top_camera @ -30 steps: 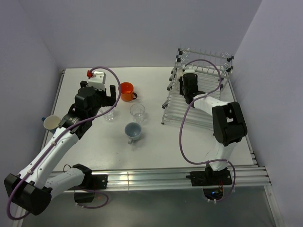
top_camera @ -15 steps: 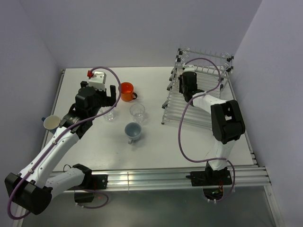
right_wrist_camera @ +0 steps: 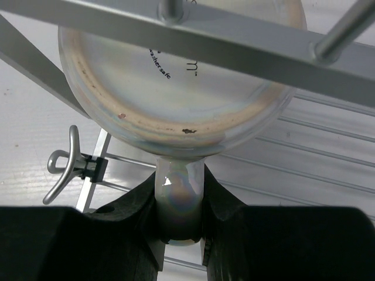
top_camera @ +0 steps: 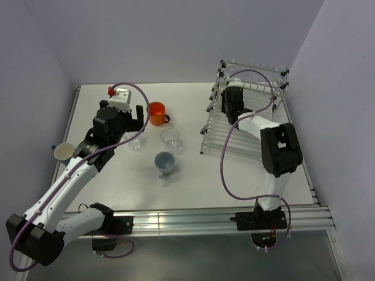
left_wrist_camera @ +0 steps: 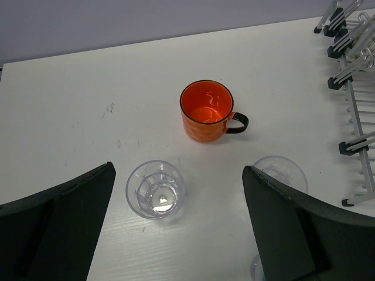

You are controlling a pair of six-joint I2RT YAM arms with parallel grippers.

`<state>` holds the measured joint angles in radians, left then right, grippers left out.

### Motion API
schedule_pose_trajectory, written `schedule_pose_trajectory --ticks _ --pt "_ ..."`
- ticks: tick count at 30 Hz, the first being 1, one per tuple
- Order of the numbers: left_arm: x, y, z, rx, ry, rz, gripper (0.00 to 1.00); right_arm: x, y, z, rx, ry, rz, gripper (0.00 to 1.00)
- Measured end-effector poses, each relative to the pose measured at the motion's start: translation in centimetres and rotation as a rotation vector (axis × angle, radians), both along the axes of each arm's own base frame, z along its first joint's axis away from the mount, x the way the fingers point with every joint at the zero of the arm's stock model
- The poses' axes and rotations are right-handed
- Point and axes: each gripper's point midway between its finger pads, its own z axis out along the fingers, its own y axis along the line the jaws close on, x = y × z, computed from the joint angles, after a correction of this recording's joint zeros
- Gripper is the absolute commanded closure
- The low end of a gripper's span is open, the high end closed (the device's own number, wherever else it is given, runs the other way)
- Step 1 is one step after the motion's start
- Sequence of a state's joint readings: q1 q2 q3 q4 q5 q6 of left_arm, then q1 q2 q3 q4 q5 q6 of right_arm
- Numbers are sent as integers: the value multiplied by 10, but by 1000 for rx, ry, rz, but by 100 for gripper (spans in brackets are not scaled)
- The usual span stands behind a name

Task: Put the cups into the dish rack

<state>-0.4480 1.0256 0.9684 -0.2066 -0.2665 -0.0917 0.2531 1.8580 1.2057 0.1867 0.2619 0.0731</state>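
My right gripper (top_camera: 231, 110) is inside the dish rack (top_camera: 252, 140), shut on the handle (right_wrist_camera: 180, 199) of a white mug (right_wrist_camera: 176, 88). The mug's base faces the right wrist camera, under a rack bar (right_wrist_camera: 234, 36). My left gripper (top_camera: 132, 124) is open and empty above a clear glass tumbler (top_camera: 136, 143), which shows between the fingers in the left wrist view (left_wrist_camera: 156, 189). The orange mug (top_camera: 156, 113) stands just beyond it (left_wrist_camera: 206, 111). A second tumbler (top_camera: 170, 139) is partly behind my right finger (left_wrist_camera: 280, 172). The blue mug (top_camera: 164, 163) stands nearer the front.
A cream-coloured cup (top_camera: 63, 152) sits at the table's left edge beside the left arm. The rack's prongs and black fittings (left_wrist_camera: 351, 52) edge the left wrist view on the right. Walls close in on the left, back and right.
My right gripper with the white mug has moved slightly farther back into the rack. The left arm and the cups on the table have not moved.
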Motion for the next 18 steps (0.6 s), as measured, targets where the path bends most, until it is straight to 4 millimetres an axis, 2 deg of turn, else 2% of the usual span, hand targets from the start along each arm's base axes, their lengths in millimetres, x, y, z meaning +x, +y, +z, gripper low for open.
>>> schedule_pose_trajectory --ticks 6,9,18 --pt "0 0 0 1 0 0 1 7 0 -1 1 5 -13 85" --pt "0 0 0 0 0 0 1 5 0 -5 -1 22 -14 82" --pt "-1 -1 -8 5 15 -7 1 2 -3 -9 -9 40 -30 81"
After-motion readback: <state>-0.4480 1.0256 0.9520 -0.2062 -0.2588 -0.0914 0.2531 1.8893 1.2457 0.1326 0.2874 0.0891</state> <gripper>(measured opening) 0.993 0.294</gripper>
